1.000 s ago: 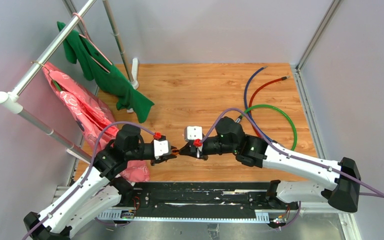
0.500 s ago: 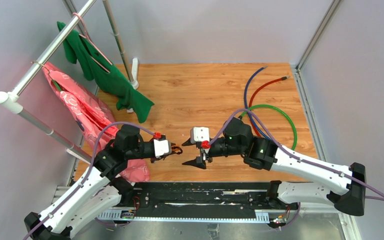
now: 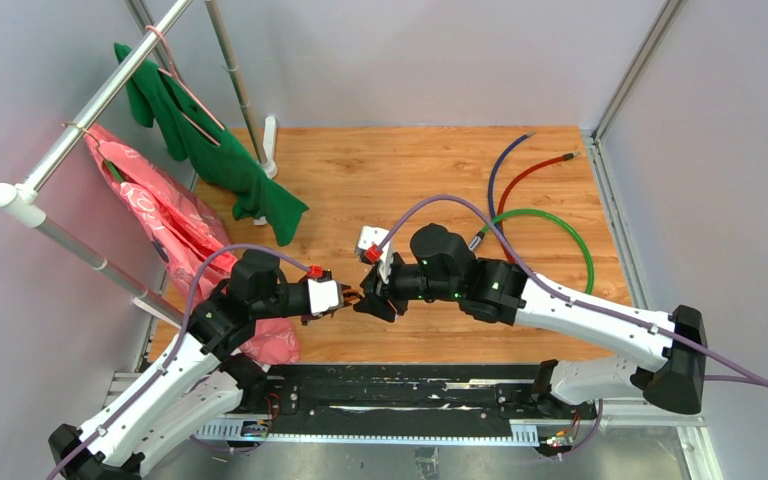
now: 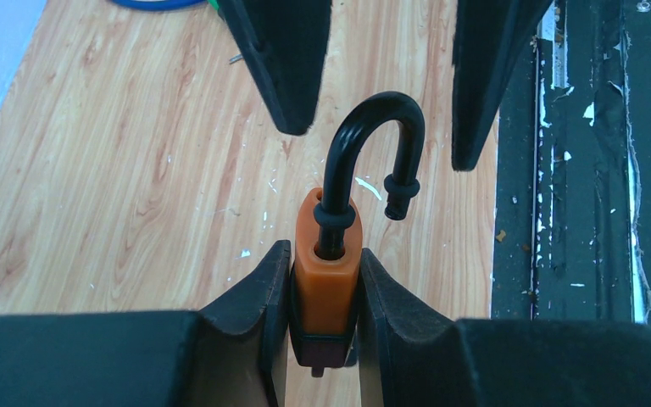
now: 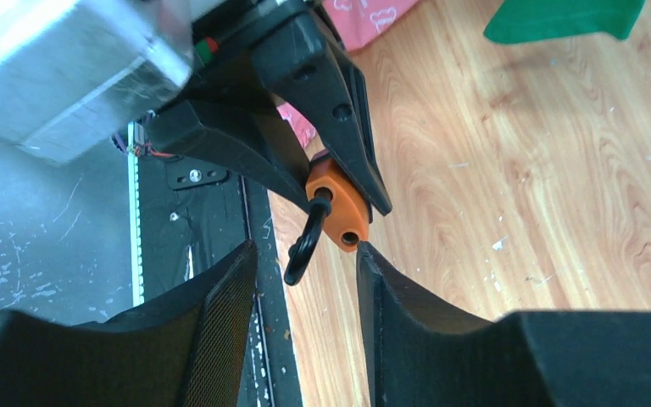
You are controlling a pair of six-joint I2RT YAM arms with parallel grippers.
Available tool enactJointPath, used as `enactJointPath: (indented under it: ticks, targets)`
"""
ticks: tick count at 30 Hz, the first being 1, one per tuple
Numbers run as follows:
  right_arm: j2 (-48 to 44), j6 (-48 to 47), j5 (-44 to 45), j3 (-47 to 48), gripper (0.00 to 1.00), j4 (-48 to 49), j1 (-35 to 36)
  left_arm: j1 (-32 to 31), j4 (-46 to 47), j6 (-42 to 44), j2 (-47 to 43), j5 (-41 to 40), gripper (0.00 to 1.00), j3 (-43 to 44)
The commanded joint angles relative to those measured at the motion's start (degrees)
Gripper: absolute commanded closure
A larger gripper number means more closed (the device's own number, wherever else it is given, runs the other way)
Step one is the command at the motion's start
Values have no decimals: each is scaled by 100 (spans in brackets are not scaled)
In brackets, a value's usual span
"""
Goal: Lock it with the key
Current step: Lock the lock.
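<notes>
Between the two arms, over the wooden counter (image 3: 410, 180), I see my left claw (image 4: 322, 252) clamped on the orange body of the padlock (image 4: 326, 284). Its black shackle (image 4: 364, 127) stands raised and swung out, the free end hanging clear of its hole. My right claw (image 5: 305, 248) is spread wide, one finger on each side of the shackle, touching neither it nor the body.

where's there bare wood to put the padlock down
Widest bare patch: the back middle of the wooden table, between the green garment and the coloured hoses. Crowded: the centre, where the left end effector holds the padlock and the right end effector straddles its shackle, and the left edge by the pink bag.
</notes>
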Motion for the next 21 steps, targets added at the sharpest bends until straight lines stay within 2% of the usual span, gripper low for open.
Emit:
enactJointPath:
  ticks: [1, 5, 10, 17, 21]
  targets:
    - [159, 218, 128, 243, 51, -292, 56, 31, 360, 75, -49, 58, 100, -29]
    - [360, 217, 124, 330, 53, -301, 40, 30, 364, 66, -51, 57, 100, -29]
    - [435, 217, 33, 381, 65, -257, 15, 31, 281, 118, -61, 95, 100, -38]
    - [484, 205, -25, 399, 100, -248, -29, 22, 316, 101, -72, 147, 100, -55]
    - [392, -2, -87, 367, 100, -225, -67, 15, 330, 9, -98, 215, 100, -35]
